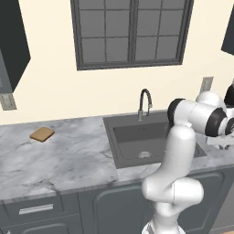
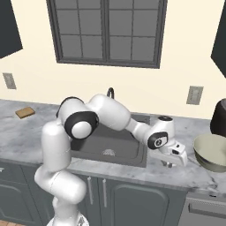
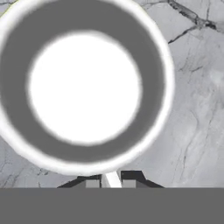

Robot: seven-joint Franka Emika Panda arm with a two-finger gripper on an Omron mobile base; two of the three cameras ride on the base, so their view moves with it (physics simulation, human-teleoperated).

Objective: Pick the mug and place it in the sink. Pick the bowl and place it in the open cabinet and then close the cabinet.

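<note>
Marbled grey worktop [image 1: 68, 155] in the left base view, veined and flat, around the sink [image 1: 137, 141]: dark matte rectangular basin, round silver drain, slim gooseneck faucet [image 1: 145, 103] behind it. White arm reaching past the sink's right edge.

From the right base view, hand [image 2: 171, 162] low over the worktop just right of the sink, pointing down. Further right of the sink, the bowl [image 2: 212, 152]: wide, round, deep, pale inside, greyish outside, not yet touched.

Seen from the hand view, the mug [image 3: 83, 87] straight below, close: thick smooth white rim, grey inner wall, bright white floor, veined marble around it. Dark fingertips [image 3: 131, 178] nearly together with a white sliver pinched between, so apparently clenched on the mug's wall or handle; hard to tell which.

Judged as the mug's pick. Lift straight up, keep the mug level, clear the sink's right rim before swinging over. Lower well into the basin before letting go; glossy, hard walls likely slippery in a thin pinch.
</note>
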